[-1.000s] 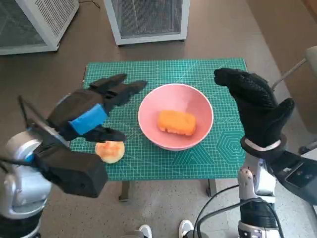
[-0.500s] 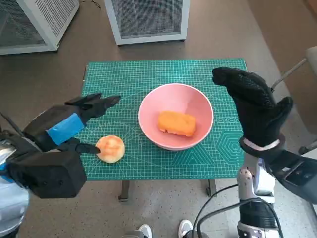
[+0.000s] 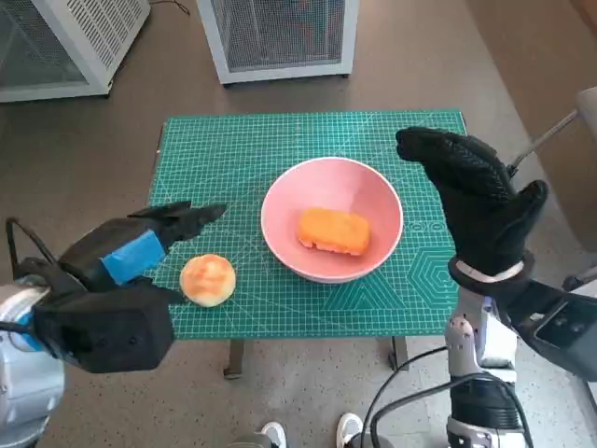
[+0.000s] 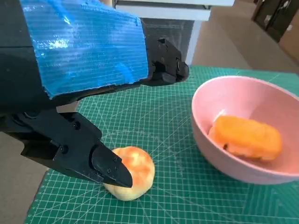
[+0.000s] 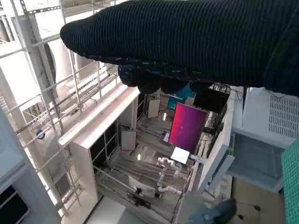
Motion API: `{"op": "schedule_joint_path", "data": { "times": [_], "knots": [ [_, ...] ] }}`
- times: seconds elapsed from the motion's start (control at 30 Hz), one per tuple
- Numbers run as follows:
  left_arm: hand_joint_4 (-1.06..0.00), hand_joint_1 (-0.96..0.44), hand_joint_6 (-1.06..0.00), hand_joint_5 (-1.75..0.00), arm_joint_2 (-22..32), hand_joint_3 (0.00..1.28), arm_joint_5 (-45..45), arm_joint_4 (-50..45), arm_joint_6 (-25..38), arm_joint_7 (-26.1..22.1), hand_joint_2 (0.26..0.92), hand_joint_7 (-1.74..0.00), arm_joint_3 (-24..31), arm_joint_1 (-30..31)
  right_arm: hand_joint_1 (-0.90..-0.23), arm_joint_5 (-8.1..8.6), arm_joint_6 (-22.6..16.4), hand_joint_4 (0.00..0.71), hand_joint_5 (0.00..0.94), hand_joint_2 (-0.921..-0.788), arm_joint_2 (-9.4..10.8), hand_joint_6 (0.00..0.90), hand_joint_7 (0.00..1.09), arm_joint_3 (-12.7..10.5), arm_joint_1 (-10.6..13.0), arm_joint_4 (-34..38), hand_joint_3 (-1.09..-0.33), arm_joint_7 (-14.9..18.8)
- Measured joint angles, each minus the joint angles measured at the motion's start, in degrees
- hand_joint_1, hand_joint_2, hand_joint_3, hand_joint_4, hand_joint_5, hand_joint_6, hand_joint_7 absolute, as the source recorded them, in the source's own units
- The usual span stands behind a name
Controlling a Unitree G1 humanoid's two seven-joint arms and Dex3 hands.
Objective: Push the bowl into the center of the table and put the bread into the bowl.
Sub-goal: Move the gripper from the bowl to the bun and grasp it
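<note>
Head view: the bowl (image 3: 332, 231) sits about mid-worktop (image 3: 308, 140) on the green mat, with an orange loaf (image 3: 333, 231) already lying in it, its long axis running across the bowl, slightly slanted. A round bun (image 3: 207, 279) rests on the mat near the front edge, left of the bowl and apart from it. The left robot hand (image 3: 140, 245) is just beside the bun, holding nothing, fingers spread and pointing toward the bowl. The right robot hand (image 3: 476, 201) is raised beside the bowl's right side, fingers apart, empty.

Left wrist view: the thumb tip overlaps the bun (image 4: 130, 172); whether it touches I cannot tell. The other fingers (image 4: 163, 65) reach out above it. The bun is round, with no clear long axis. If the bun is to go in too, the hand should settle lower, close from both sides without squashing, then lift over the rim.

Right wrist view: only the glove (image 5: 187, 42), the room beyond and a strip of the green mat show.
</note>
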Motion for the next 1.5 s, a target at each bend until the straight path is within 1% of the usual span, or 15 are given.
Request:
{"op": "schedule_joint_path", "data": {
  "times": [0.47, 0.77, 0.93, 1.07, 1.13, 1.27, 1.3, 1.33, 1.37, 1.43, 1.47, 1.5],
  "knots": [
    [-0.19, -0.01, -0.3, 0.0, -1.4, 0.0, 2.9, 7.7, -1.0, 3.2, 0.744, -0.01, -6.3, -0.1, -0.378, 0.03, 0.6, 0.6, 0.013, -0.921, -0.2, 0.142, 0.71, -0.2, 0.8, -1.1, -0.487, 0.0],
    [-0.19, 0.0, -0.31, 0.0, -3.4, 0.0, 8.4, 14.6, -0.7, 5.9, 0.749, -0.01, -11.4, -0.7, -0.383, 0.03, 0.6, 0.601, 0.012, -0.921, -0.4, 0.145, 0.71, -0.6, 0.9, -1.1, -0.483, 0.0],
    [-0.21, 0.02, -0.34, -0.01, -5.4, 0.01, 11.5, 18.8, 0.2, 7.2, 0.762, -0.02, -14.2, -1.7, -0.384, -0.01, 0.6, 0.601, 0.012, -0.921, -0.3, 0.146, 0.71, -0.7, 0.9, -1.0, -0.483, 0.0],
    [-0.27, 0.03, -0.4, -0.03, -6.9, 0.02, 13.1, 22.3, 0.2, 8.2, 0.779, -0.04, -15.9, -2.7, -0.381, -0.05, 0.5, 0.603, 0.012, -0.921, -0.3, 0.147, 0.71, -0.7, 0.9, -1.0, -0.483, 0.0],
    [-0.34, 0.05, -0.46, -0.05, -7.5, 0.02, 13.5, 23.9, -0.1, 8.7, 0.789, -0.06, -16.4, -3.0, -0.381, -0.06, 0.5, 0.605, 0.013, -0.921, -0.3, 0.147, 0.71, -0.7, 0.9, -1.0, -0.484, 0.0],
    [-0.43, 0.08, -0.53, -0.07, -8.2, 0.03, 14.2, 26.8, -1.0, 9.6, 0.801, -0.08, -17.4, -3.6, -0.38, -0.09, 0.5, 0.606, 0.013, -0.921, -0.3, 0.147, 0.71, -0.7, 0.9, -1.0, -0.485, 0.0],
    [-0.48, 0.09, -0.57, -0.08, -8.3, 0.03, 14.3, 27.6, -1.5, 10.0, 0.806, -0.1, -17.7, -3.7, -0.38, -0.09, 0.5, 0.607, 0.013, -0.921, -0.3, 0.147, 0.71, -0.7, 0.9, -1.0, -0.485, 0.0],
    [-0.5, 0.09, -0.59, -0.08, -8.3, 0.04, 14.6, 28.4, -2.1, 10.5, 0.808, -0.1, -17.9, -3.8, -0.38, -0.09, 0.5, 0.607, 0.014, -0.921, -0.3, 0.147, 0.71, -0.7, 0.9, -1.0, -0.485, 0.0],
    [-0.57, 0.09, -0.64, -0.1, -8.3, 0.04, 14.8, 29.0, -2.5, 10.9, 0.815, -0.13, -18.0, -3.8, -0.38, -0.09, 0.4, 0.608, 0.014, -0.921, -0.3, 0.148, 0.71, -0.7, 0.9, -1.0, -0.485, 0.0],
    [-0.65, 0.1, -0.68, -0.14, -8.3, 0.04, 14.9, 30.2, -3.9, 12.0, 0.827, -0.19, -18.0, -3.9, -0.38, -0.09, 0.4, 0.609, 0.014, -0.921, -0.3, 0.148, 0.7, -0.7, 0.9, -1.0, -0.485, 0.0],
    [-0.68, 0.1, -0.66, -0.22, -8.3, 0.04, 14.9, 30.8, -4.6, 12.7, 0.838, -0.33, -18.0, -3.9, -0.38, -0.09, 0.4, 0.61, 0.015, -0.921, -0.3, 0.148, 0.7, -0.7, 0.9, -1.0, -0.485, 0.0],
    [-0.67, 0.06, -0.62, -0.57, -8.3, 0.07, 14.9, 31.1, -5.4, 13.2, 0.868, -0.66, -18.0, -3.9, -0.38, -0.08, 0.5, 0.612, 0.016, -0.921, -0.3, 0.148, 0.7, -0.7, 0.9, -1.0, -0.485, 0.0]
  ]
}}
